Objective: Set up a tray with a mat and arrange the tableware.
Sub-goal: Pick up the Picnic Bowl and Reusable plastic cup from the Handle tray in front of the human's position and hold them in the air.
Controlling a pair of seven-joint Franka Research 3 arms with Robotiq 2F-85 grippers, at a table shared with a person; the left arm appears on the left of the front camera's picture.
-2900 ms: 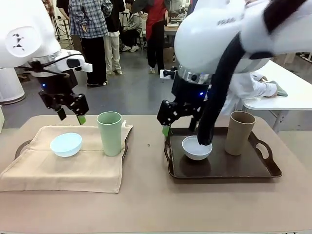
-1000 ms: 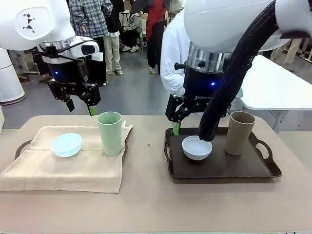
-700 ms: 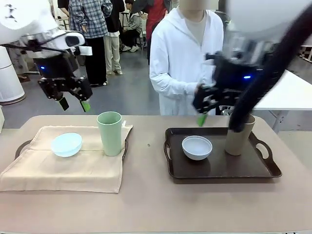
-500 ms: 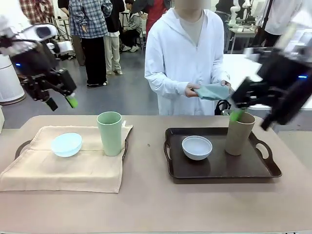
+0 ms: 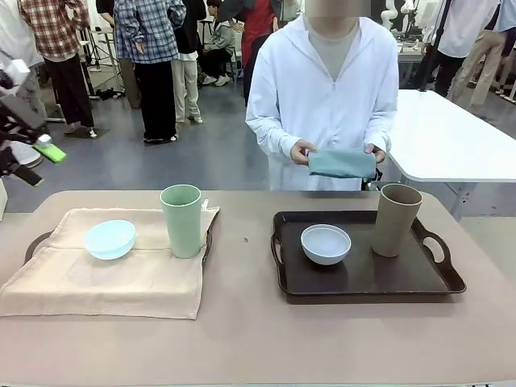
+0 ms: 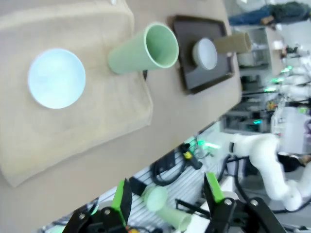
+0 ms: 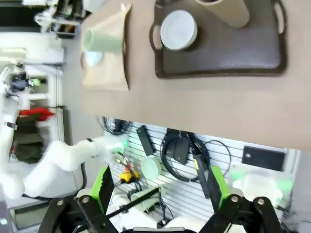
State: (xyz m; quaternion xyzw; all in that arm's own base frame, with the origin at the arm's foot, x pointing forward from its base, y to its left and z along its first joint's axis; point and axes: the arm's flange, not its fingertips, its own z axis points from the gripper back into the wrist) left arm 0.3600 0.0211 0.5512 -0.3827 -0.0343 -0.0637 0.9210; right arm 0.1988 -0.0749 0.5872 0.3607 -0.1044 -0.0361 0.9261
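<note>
my left gripper (image 6: 166,188) and right gripper (image 7: 160,177) are open, empty; i'd wait well back from the right tray (image 5: 448,283) while the person (image 5: 322,89) lays the cloth (image 5: 342,163)

A soft beige cloth mat (image 5: 121,274), lightly creased. The pale green tumbler (image 5: 182,222) and tan-brown tumbler (image 5: 395,219) look matt and smooth, like plastic. The light blue bowl (image 5: 110,239) and whitish-grey bowl (image 5: 326,243) show a faint sheen. The dark brown tray (image 5: 363,278) is finely textured and dull. The folded teal cloth (image 5: 342,163) looks soft.
</note>
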